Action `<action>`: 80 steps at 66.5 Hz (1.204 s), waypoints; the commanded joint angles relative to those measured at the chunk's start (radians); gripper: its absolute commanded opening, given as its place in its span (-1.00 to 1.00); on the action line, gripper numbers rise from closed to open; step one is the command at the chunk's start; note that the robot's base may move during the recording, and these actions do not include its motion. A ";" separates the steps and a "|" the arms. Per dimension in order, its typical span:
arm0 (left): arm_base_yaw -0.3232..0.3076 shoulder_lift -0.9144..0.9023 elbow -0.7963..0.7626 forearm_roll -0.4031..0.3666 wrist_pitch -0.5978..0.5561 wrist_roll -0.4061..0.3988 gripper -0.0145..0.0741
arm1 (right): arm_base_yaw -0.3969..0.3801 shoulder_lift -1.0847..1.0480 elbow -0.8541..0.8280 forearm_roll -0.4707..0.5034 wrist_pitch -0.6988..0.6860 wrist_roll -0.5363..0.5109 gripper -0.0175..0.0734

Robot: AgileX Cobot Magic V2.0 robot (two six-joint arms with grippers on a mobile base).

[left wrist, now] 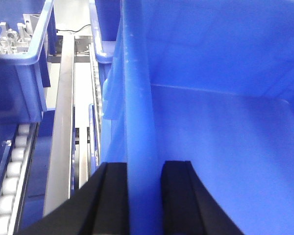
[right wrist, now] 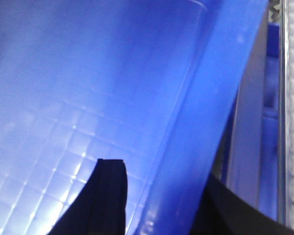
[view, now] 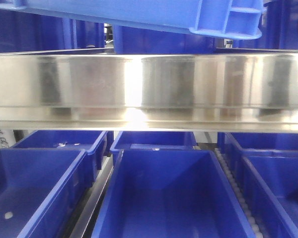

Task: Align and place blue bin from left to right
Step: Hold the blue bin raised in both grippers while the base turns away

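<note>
Blue bin [view: 139, 12] aloft, slightly tilted, above steel beam [view: 149, 89] and rows of darker bins [view: 164, 193]. Left gripper [left wrist: 144, 169] clamped on left wall, one finger inside, one outside. Right gripper [right wrist: 159, 176] pinches right wall likewise (outer finger half hidden). To do well: level both arms, move as pair, square blue bin to roller track [left wrist: 10, 176], lower evenly, release only once seated.

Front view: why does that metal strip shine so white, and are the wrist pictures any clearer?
Front view: a white glare patch washes out the middle of the metal rail. Left wrist view: fairly sharp, the wall of the blue bin crisp in the left gripper. Right wrist view: soft, hazy, sheen on the bin's gridded surface.
</note>
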 commanded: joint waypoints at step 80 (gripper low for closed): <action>-0.007 -0.028 -0.019 -0.032 -0.119 -0.007 -0.92 | -0.002 0.013 -0.014 -0.005 -0.104 0.008 -0.77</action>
